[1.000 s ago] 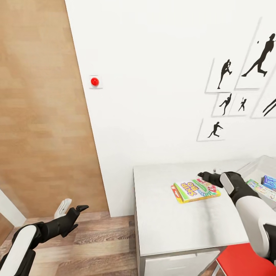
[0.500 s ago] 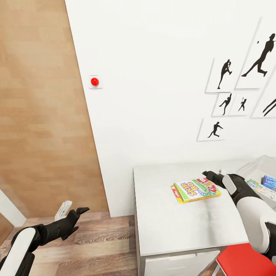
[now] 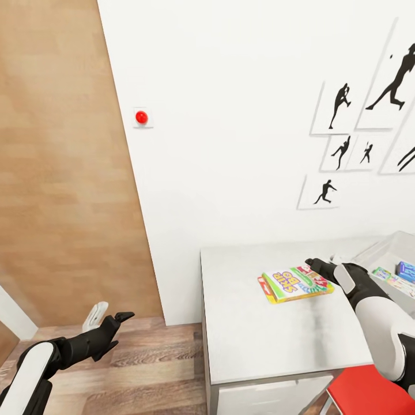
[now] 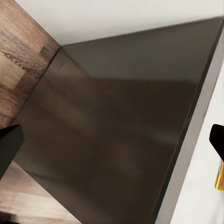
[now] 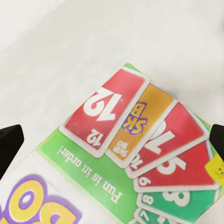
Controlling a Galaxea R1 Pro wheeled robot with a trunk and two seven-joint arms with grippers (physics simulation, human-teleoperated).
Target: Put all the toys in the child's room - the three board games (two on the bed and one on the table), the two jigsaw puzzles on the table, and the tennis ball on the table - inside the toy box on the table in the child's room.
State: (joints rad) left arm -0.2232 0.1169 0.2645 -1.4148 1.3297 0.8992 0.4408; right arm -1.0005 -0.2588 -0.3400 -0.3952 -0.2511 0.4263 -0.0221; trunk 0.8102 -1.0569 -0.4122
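Note:
A colourful Skip-Bo board game point(image 3: 297, 283) lies flat on the grey table point(image 3: 259, 340), near its back. My right gripper point(image 3: 314, 267) hovers open over the game's far right corner; the right wrist view looks down on the box's card artwork point(image 5: 140, 140) between the spread fingertips point(image 5: 9, 142). The toy box point(image 3: 373, 249) stands at the table's right edge with colourful boxes point(image 3: 404, 270) inside. My left gripper point(image 3: 119, 319) hangs open, low over the wooden floor left of the table, and holds nothing. A yellow sliver of the game point(image 4: 220, 175) shows in the left wrist view.
A white wall with black silhouette pictures point(image 3: 346, 144) and a red button point(image 3: 141, 117) rises behind the table. A wooden panel point(image 3: 63, 173) fills the left. A red chair point(image 3: 369, 392) sits at the table's front right. The small white object point(image 3: 95, 314) by my left gripper is part of my arm.
The right gripper has slid a little to the right, toward the game's far corner. The head camera has tilted slightly, so the wall pictures sit higher.

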